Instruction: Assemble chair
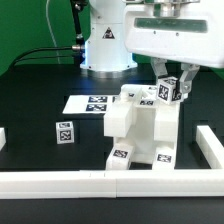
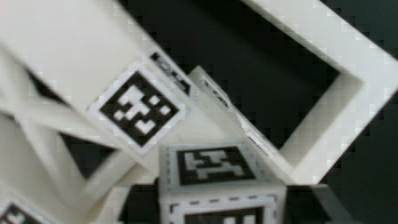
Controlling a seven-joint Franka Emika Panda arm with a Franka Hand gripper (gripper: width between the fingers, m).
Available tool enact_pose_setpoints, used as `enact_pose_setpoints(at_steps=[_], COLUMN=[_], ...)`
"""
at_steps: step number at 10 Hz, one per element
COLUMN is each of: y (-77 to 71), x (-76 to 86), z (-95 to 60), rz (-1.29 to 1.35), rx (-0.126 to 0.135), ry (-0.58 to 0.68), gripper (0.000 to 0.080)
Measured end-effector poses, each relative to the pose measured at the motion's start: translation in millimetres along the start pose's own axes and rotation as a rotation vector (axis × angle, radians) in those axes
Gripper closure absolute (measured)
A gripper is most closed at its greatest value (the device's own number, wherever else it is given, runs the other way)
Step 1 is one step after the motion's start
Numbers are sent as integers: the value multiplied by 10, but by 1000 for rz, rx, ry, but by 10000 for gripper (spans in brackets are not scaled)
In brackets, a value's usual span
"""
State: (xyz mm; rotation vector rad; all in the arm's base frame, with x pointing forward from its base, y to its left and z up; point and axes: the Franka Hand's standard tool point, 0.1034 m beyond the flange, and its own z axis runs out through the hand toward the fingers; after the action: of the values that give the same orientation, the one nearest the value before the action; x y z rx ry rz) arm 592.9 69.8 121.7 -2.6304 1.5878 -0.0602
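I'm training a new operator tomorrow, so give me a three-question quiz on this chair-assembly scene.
1. True or false: the marker board rests on top of the chair.
2. Fill in: the loose block stands on the exterior view's ___ of the chair.
3. Where are the fingers? A: at the chair's upper part, on the exterior view's right. B: over the marker board. C: at the loose block.
Key: 1 false, it lies flat on the table. 2 left. 3 A.
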Motion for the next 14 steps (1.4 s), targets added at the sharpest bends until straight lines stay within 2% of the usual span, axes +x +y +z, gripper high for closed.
enact_pose_setpoints(at_steps=[2, 5, 6, 7, 8, 10, 11, 14], y=[2, 3, 3, 5, 16, 40, 46, 56], x=[20, 15, 15, 16, 11, -6, -46, -8], z=[4, 9, 9, 9, 9, 30, 37, 43], rz=[158, 162, 157, 92, -37, -322, -381, -598], rx=[25, 30, 30, 30, 25, 29, 32, 29], ry=[-30, -33, -33, -33, -38, -33, -17, -9], gripper=[512, 506, 309, 309, 180, 159, 151, 150])
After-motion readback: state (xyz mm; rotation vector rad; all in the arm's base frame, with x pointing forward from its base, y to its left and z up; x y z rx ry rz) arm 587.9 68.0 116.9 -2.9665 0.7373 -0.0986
